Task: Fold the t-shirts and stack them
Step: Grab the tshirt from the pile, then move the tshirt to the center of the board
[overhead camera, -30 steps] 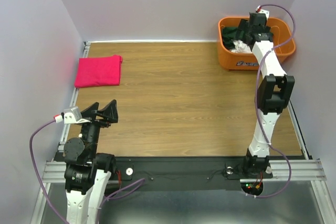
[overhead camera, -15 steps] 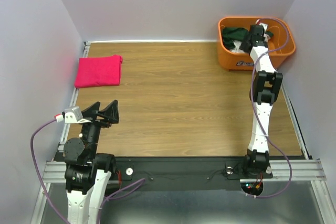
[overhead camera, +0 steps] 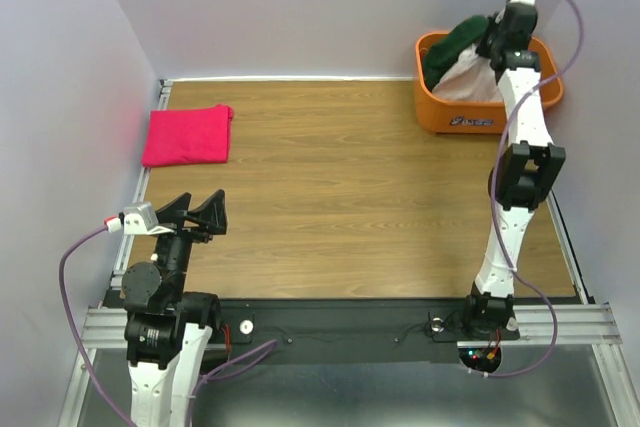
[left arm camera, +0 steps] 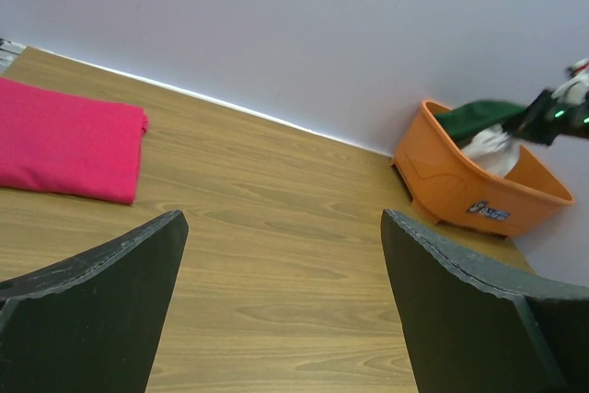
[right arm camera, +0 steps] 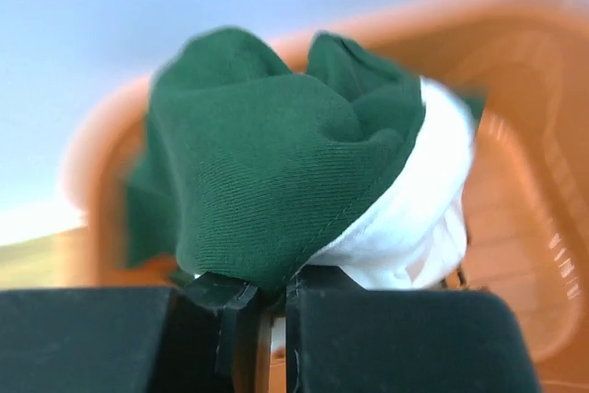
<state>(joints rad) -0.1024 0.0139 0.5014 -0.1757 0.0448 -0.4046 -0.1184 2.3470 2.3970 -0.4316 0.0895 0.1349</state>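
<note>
Seen from the top camera, the left gripper (overhead camera: 198, 213) sits nearest, at about 7 o'clock on the wooden table (overhead camera: 340, 177), just ahead of its own base. Its jaws are spread wide and have hold of nothing; in the left wrist view the two dark fingers (left arm camera: 101, 301) frame bare wood. Farther out, at about 10 o'clock and close to the left edge of the table, the pink t-shirt (overhead camera: 188, 135) lies folded into a flat rectangle, well apart from both arms. At the far right, at about 1 o'clock, the orange basket (overhead camera: 440, 112) stands in the corner against the wall. The right arm reaches out to it at full stretch, with the right gripper (overhead camera: 497, 37) above the basket's far rim. Its jaws are pinched together on the white and green t-shirt (overhead camera: 462, 57), and the right wrist view shows a bunch of green cloth with white beneath it caught between the fingertips. The t-shirt hangs from the jaws, green on top, and its white lower part is down inside the basket.
</note>
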